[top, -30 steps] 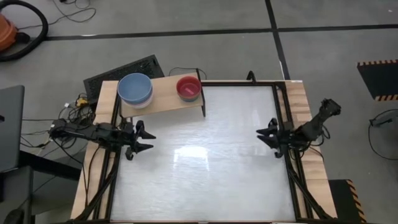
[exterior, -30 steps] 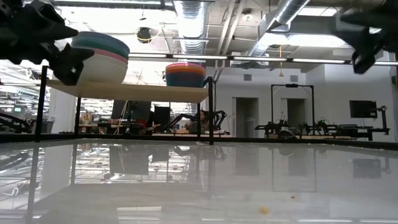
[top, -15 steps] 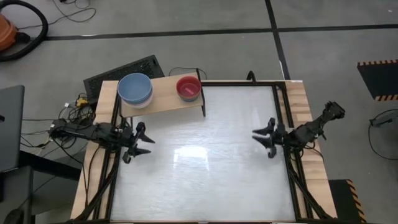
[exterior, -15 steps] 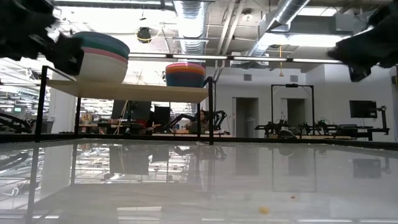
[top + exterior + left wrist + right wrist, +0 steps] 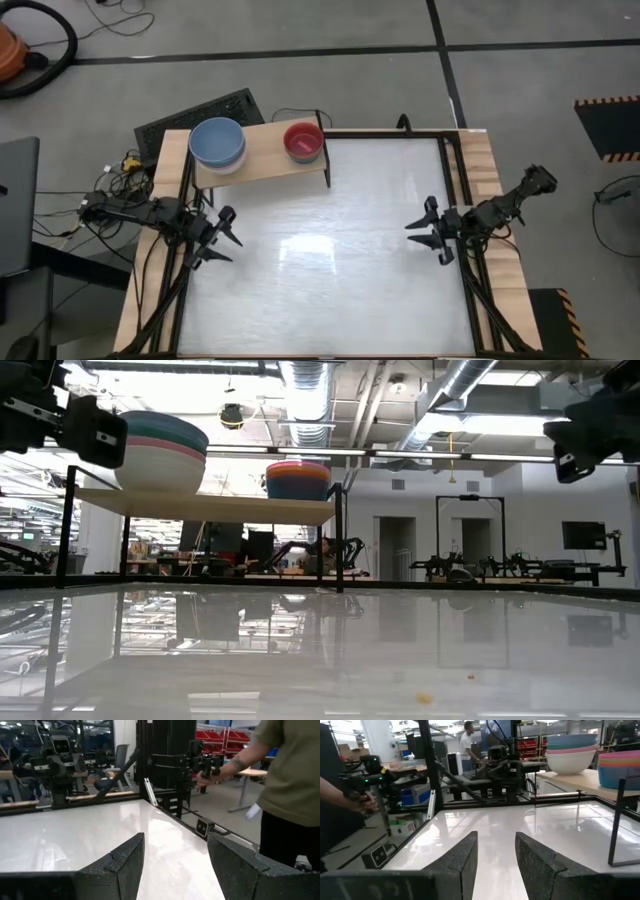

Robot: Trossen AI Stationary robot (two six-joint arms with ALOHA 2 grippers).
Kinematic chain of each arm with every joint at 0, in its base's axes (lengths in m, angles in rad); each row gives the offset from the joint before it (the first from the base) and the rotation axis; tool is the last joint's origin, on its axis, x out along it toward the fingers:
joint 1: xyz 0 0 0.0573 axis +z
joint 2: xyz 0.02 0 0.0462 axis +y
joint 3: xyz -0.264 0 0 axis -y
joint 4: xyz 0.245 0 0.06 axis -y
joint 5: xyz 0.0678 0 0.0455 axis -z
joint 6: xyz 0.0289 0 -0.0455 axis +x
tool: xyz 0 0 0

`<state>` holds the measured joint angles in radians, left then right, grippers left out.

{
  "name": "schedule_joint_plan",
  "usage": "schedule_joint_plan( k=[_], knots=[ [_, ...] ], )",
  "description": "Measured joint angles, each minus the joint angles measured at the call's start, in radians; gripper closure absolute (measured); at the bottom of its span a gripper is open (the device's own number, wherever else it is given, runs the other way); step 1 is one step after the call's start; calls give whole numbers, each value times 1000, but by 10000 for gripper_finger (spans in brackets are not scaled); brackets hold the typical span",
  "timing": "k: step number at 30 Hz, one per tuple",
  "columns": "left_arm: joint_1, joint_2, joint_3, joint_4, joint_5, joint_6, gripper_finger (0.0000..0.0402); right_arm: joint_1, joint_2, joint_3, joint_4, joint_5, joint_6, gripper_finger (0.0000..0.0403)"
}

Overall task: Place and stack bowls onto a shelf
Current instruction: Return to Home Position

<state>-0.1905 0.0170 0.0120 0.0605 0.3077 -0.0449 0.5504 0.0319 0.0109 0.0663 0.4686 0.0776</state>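
The shelf [image 5: 265, 162] stands on thin black legs at the table's far left corner. On its left end sits a stack of larger bowls [image 5: 217, 142] with a light blue one on top [image 5: 160, 448]. On its right end sits a stack of smaller bowls [image 5: 303, 141], red on top [image 5: 298, 480]. Both stacks also show in the right wrist view [image 5: 571, 752] [image 5: 620, 769]. My left gripper [image 5: 228, 240] [image 5: 175, 840] hovers open at the table's left edge, on the near side of the shelf. My right gripper [image 5: 418, 231] [image 5: 496, 837] hovers open at the right edge. Neither holds anything.
Wooden side rails [image 5: 486, 170] and black frame bars line the white tabletop [image 5: 330, 270]. A black keyboard [image 5: 195, 113] lies behind the shelf, and cables [image 5: 115, 178] lie at the left. A person [image 5: 290, 795] holding a handle stands beyond the table, and a hand [image 5: 355, 800] shows on another handle.
Both grippers have turned to point in new directions while staying at their edges. The right one has also swung a little toward the table's near edge and sunk slightly. The gaps between the fingers look unchanged. The bowls and shelf have not moved.
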Motion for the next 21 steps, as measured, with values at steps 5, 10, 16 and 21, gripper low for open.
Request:
schedule_joint_plan(
  k=[5, 10, 16, 21],
  knots=[
    [0, 0, 0, 0, -5, -69, 198, -3, 0, 0, 0, 0, 1, 246],
    [0, 0, 0, -1, -6, -144, 198, -3, 0, 0, -1, 1, 1, 246],
    [0, 0, 0, -1, -6, -150, 198, -3, 0, 0, -1, 1, 1, 246],
    [0, 0, 0, -1, -7, -150, 198, -3, 0, 0, -2, 1, 1, 246]
  ],
)
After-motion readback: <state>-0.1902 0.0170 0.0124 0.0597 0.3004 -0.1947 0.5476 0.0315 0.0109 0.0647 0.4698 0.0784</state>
